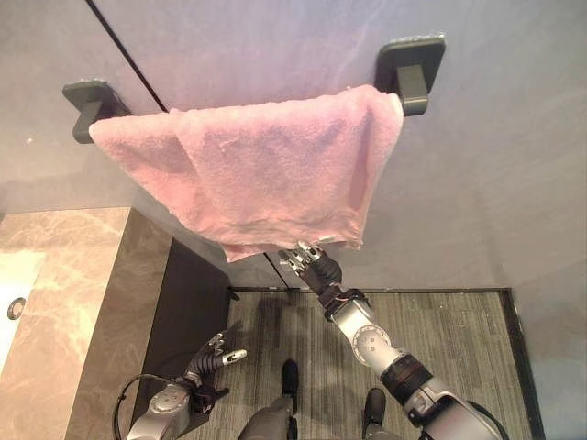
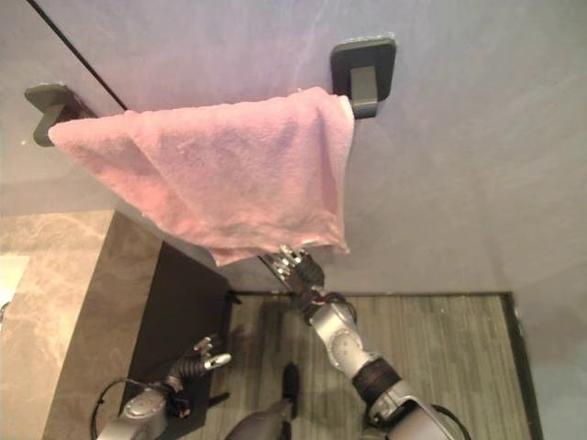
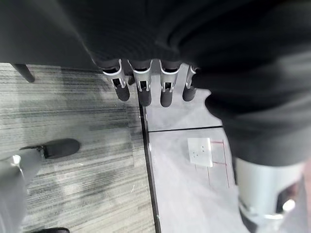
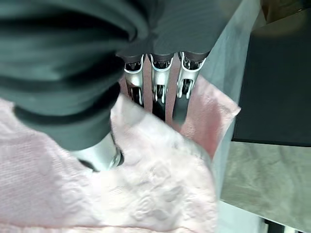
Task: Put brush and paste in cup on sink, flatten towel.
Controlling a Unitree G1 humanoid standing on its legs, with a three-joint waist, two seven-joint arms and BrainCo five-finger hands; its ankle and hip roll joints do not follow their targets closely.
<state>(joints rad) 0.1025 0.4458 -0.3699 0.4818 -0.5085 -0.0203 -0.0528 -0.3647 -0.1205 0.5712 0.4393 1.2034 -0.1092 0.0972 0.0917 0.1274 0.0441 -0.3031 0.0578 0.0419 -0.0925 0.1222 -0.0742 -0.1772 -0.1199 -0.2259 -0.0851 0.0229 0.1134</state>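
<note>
A pink towel (image 1: 257,170) hangs bunched and crooked over a wall rail between two dark brackets (image 1: 410,64). Its right side droops lower than its left. My right hand (image 1: 315,268) is raised to the towel's lower hem. In the right wrist view the towel's (image 4: 155,184) edge lies between the thumb and the fingers (image 4: 160,92), not yet pinched. My left hand (image 1: 213,356) hangs low beside the dark cabinet side, fingers (image 3: 141,90) relaxed and holding nothing.
A marble counter (image 1: 64,302) with a white sink's edge (image 1: 14,293) lies at the left. Its dark cabinet side (image 1: 188,302) drops to grey striped carpet (image 1: 440,339). A wall socket (image 3: 200,151) sits low on the grey wall.
</note>
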